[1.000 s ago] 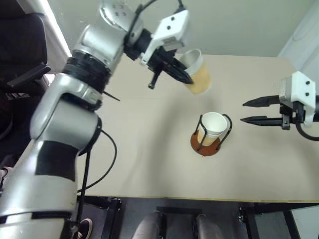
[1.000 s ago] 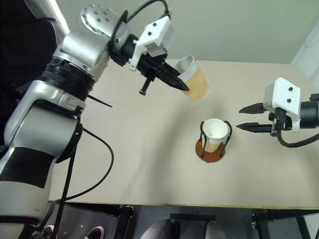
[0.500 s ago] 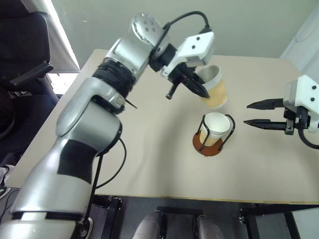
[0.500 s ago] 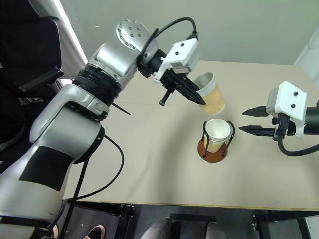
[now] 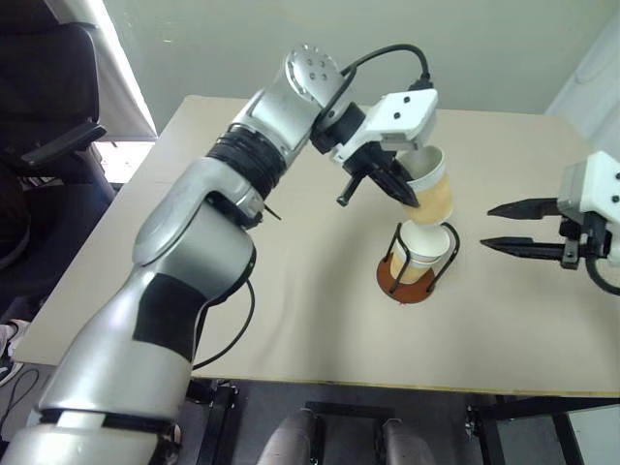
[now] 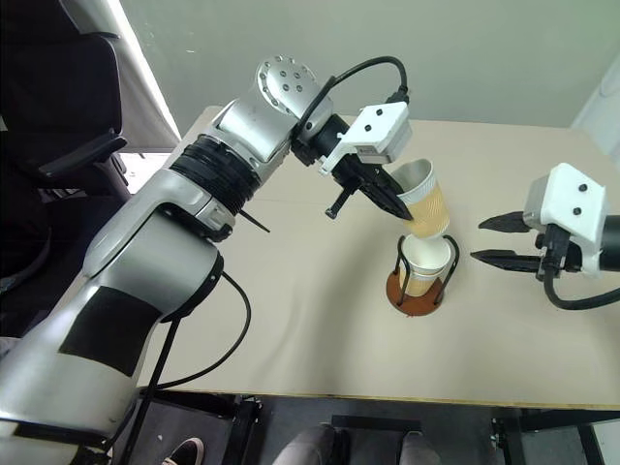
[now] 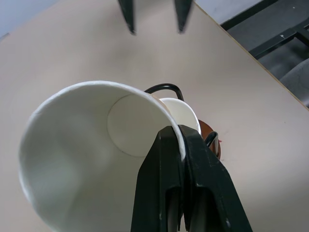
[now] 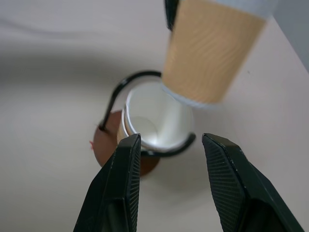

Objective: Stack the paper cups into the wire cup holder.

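Note:
My left gripper [image 5: 409,199] is shut on the rim of a tan paper cup [image 5: 432,196], one finger inside and one outside. The cup hangs tilted, its bottom just over the mouth of a second paper cup [image 5: 423,249] that stands in the wire cup holder [image 5: 396,282], a brown disc with black wire loops. In the left wrist view the fingers [image 7: 169,159] pinch the cup's white rim [image 7: 72,145]. To the right of the holder, my right gripper [image 5: 487,228] is open and points at it, holding nothing. Its wrist view shows the held cup [image 8: 207,53] above the holder [image 8: 103,145].
The holder stands right of the middle of a beige table [image 5: 242,252]. The table's front edge [image 5: 291,386] lies close below it. A black chair [image 5: 39,107] stands off the table's left side.
My left gripper carried the cup to the right and down, from up and left of the holder to just over the cup in it. The right gripper stayed beside the holder, still open.

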`<move>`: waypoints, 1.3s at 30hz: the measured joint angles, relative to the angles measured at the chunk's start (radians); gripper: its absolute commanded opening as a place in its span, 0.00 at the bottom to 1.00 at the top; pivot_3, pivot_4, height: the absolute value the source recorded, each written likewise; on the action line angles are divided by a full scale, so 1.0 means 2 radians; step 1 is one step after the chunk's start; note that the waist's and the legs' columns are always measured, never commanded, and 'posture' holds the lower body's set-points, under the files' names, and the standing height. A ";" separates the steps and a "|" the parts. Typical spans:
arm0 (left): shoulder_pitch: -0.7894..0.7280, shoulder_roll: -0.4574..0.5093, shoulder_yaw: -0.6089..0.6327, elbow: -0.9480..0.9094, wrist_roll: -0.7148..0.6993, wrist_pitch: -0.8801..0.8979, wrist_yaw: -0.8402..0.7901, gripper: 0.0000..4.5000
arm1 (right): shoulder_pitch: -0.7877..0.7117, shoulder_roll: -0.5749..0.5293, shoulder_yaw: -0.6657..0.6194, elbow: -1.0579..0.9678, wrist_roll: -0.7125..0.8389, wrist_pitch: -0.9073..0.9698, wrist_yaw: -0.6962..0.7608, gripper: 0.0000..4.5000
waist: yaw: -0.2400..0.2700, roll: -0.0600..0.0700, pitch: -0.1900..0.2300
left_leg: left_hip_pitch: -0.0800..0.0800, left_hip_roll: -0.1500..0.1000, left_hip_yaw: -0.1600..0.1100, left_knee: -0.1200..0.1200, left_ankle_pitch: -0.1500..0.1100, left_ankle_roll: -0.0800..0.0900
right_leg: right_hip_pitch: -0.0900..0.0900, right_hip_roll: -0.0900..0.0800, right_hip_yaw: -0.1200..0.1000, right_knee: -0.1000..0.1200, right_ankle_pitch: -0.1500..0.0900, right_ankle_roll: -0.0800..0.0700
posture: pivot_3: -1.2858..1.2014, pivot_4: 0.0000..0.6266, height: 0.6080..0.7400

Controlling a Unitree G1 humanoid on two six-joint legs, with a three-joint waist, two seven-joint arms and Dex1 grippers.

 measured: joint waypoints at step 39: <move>0.011 -0.072 -0.019 0.075 0.099 -0.111 0.000 0.23 | 0.066 -0.027 -0.181 -0.062 0.007 0.099 0.014 0.44 | 0.003 0.000 0.000 | 0.000 0.000 0.001 0.003 0.000 0.001 | 0.001 0.000 0.000 0.001 0.000 0.001 | 0.52 0.24 1.00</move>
